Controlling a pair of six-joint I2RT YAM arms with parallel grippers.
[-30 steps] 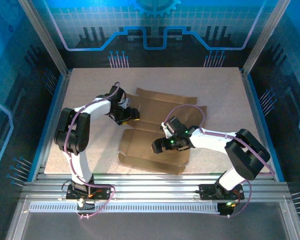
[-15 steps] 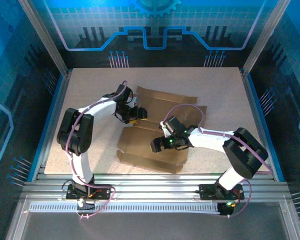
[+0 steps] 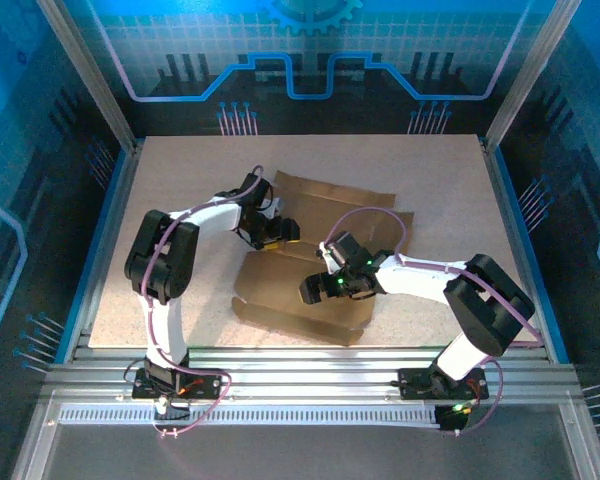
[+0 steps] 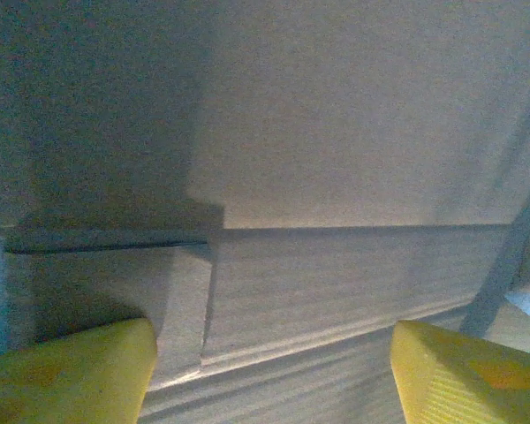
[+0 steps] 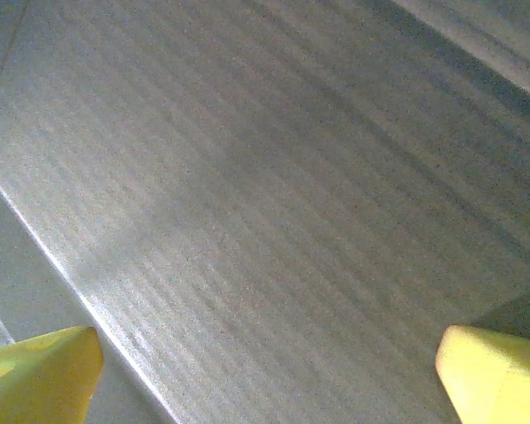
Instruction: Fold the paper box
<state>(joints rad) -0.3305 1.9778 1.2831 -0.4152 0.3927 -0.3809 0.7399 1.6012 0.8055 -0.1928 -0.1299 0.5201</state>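
Observation:
The paper box (image 3: 325,205) is a flat brown cardboard cut-out with creases and flaps, lying mid-table. Its near panel (image 3: 280,305) is tilted up slightly along a crease. My left gripper (image 3: 283,234) is open over the sheet's left part. In the left wrist view its yellow fingertips (image 4: 66,371) stand wide apart above a crease and a small flap (image 4: 184,309). My right gripper (image 3: 313,291) is open over the near panel. In the right wrist view the box's ribbed panel (image 5: 274,203) lies close under those spread fingertips (image 5: 499,375), with nothing between them.
The beige table (image 3: 180,170) is walled by blue panels and slanted metal posts (image 3: 85,70). Aluminium rails (image 3: 300,365) run along the near edge, where both arm bases are bolted. Bare table lies left of the sheet, behind it and to its right.
My left gripper has moved right, from the sheet's left edge to above the cardboard. The right gripper has crept slightly left over the near panel.

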